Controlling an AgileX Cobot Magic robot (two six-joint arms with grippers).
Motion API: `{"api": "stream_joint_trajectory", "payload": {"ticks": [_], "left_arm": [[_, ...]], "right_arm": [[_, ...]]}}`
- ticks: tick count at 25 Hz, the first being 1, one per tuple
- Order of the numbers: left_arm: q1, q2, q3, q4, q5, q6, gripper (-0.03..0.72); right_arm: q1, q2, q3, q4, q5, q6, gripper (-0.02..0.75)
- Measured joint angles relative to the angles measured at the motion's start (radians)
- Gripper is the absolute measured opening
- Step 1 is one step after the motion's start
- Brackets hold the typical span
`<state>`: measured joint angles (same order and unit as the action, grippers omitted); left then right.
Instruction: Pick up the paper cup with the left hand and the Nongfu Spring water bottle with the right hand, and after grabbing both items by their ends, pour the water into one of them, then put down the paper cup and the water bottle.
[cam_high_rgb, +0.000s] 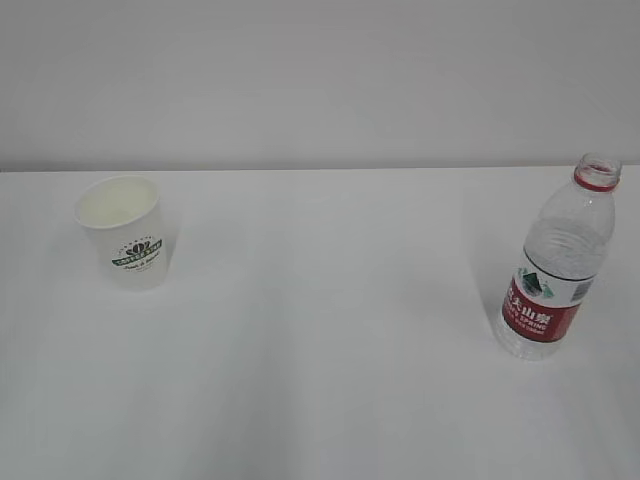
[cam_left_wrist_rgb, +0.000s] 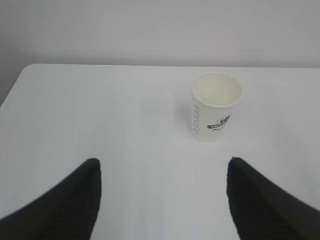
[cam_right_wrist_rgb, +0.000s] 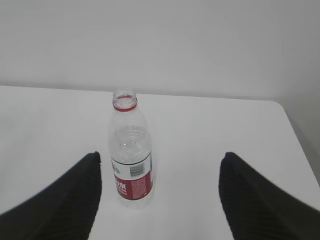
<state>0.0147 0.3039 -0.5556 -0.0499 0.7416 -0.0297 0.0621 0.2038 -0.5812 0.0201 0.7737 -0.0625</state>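
The white paper cup (cam_high_rgb: 124, 232) with its green logo stands upright at the left of the white table (cam_high_rgb: 330, 330). At the right stands the uncapped Nongfu Spring water bottle (cam_high_rgb: 560, 265), red label facing out. Neither arm shows in the exterior view. In the left wrist view the paper cup (cam_left_wrist_rgb: 215, 107) sits ahead and to the right of my left gripper (cam_left_wrist_rgb: 162, 170), which is open and empty. In the right wrist view the bottle (cam_right_wrist_rgb: 131, 150) stands upright ahead of my right gripper (cam_right_wrist_rgb: 160, 162), nearer its left finger (cam_right_wrist_rgb: 75, 195), untouched. That gripper is open too. I cannot make out the water level.
A plain pale wall (cam_high_rgb: 320, 80) rises behind the table's far edge. The table's left corner (cam_left_wrist_rgb: 30, 70) shows in the left wrist view and its right edge (cam_right_wrist_rgb: 292, 125) in the right wrist view.
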Motion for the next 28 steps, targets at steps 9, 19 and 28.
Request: {"api": "stream_joint_trajectory", "payload": {"ticks": [9, 19, 28], "left_arm": [[0.000, 0.078, 0.000, 0.000, -0.077, 0.000, 0.581], [0.000, 0.157, 0.000, 0.000, -0.175, 0.004, 0.583], [0.000, 0.231, 0.000, 0.000, -0.249, 0.004, 0.584]], "right_arm": [[0.000, 0.088, 0.000, 0.007, -0.118, -0.017, 0.552], [0.000, 0.148, 0.000, 0.013, -0.268, -0.025, 0.552], [0.000, 0.207, 0.000, 0.014, -0.331, -0.037, 0.552]]}}
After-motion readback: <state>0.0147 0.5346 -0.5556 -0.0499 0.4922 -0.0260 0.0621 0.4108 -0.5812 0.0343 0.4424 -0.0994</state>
